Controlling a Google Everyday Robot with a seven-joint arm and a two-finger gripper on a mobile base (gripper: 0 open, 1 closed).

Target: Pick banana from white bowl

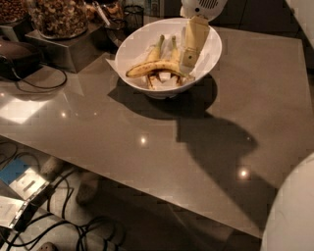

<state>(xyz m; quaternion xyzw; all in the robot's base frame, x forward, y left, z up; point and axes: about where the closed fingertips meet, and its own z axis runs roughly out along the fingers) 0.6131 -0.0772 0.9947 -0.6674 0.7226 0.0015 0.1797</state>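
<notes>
The white bowl (213, 49) stands at the back of the grey table, lined with white paper. The long curved yellow banana (149, 69) lies across its bottom, in front of two slimmer bananas (167, 49) with greenish stems. My gripper (188, 62) reaches down above the bowl from the white arm head (203, 7) at the top. Its cream-coloured tip appears at the right end of the curved banana. It is well above the banana, not touching it.
Jars of snacks (59, 17) on a metal stand (64, 51) and a dark wire cup (132, 14) stand behind the bowl at left. A black cable (37, 86) lies on the table's left. My white body (294, 211) fills the lower right. Cables lie on the floor (64, 230).
</notes>
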